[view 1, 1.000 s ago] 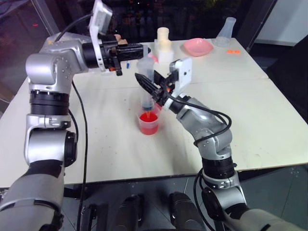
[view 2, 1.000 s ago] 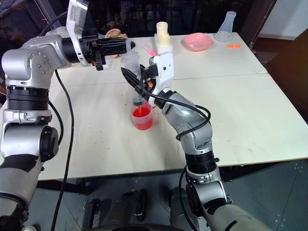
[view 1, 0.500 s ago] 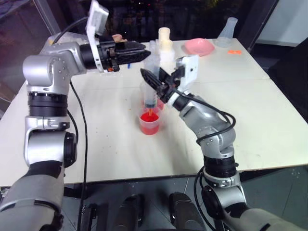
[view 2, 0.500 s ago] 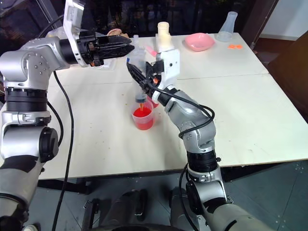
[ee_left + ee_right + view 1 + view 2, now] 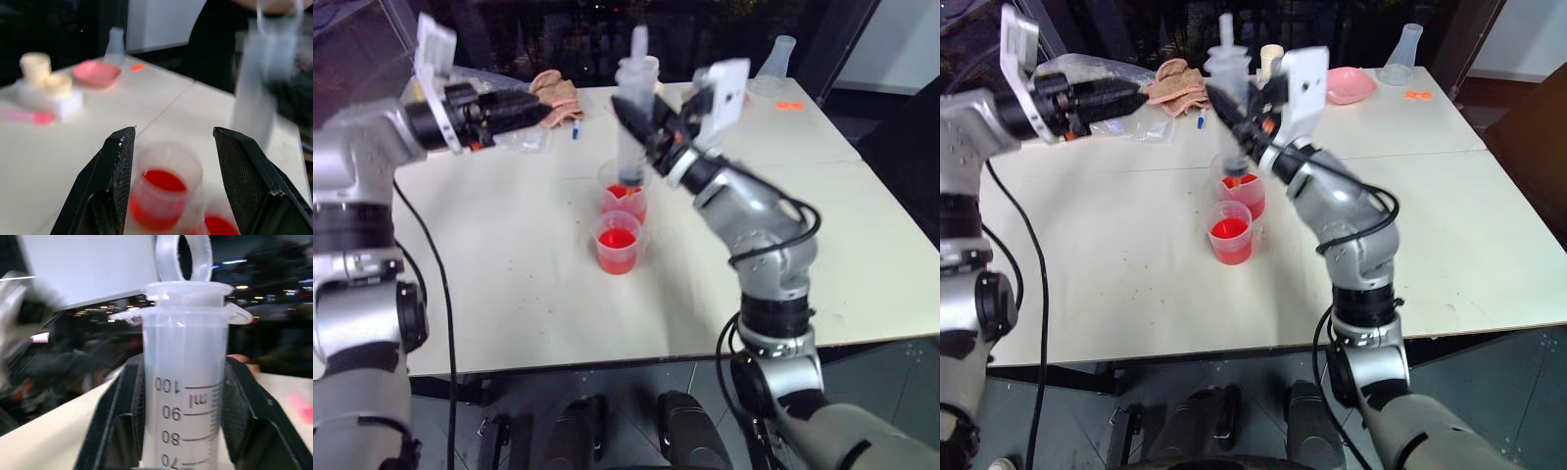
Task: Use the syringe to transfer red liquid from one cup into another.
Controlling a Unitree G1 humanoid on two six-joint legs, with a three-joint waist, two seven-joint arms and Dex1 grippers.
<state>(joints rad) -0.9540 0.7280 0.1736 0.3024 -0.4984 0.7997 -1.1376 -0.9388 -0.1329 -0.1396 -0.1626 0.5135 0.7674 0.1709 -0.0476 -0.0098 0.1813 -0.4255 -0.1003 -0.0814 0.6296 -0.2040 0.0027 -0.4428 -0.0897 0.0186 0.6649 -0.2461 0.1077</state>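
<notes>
Both grippers are seen above a pale table (image 5: 509,284) in the left eye view: the right gripper (image 5: 641,122) is clamped on the syringe (image 5: 632,117), which is held upright with its tip just over the farther of two clear cups (image 5: 625,203), while the left gripper (image 5: 524,110) is held well to the left of it, fingers spread and nothing between them. Red liquid (image 5: 618,238) is seen in the nearer cup (image 5: 617,244), and some lies in the farther cup as well. On the far part of the table a crumpled cloth (image 5: 553,90), a pink dish (image 5: 1347,84) and a clear flask (image 5: 773,65) are placed. From the right eye view the same layout is given, with the syringe's tip at the mouth of the far cup and the two cups touching or nearly so. In the left wrist view the left gripper's black fingers (image 5: 112,186) are shown apart, and a cup of red liquid (image 5: 161,196) is framed between them farther off, not touched; the blurred barrel of the syringe (image 5: 261,93) rises beside it. In the right wrist view the syringe barrel (image 5: 186,396), with printed marks, is gripped between the right gripper's black fingers (image 5: 115,431), and the plunger's ring is seen above the flange.
</notes>
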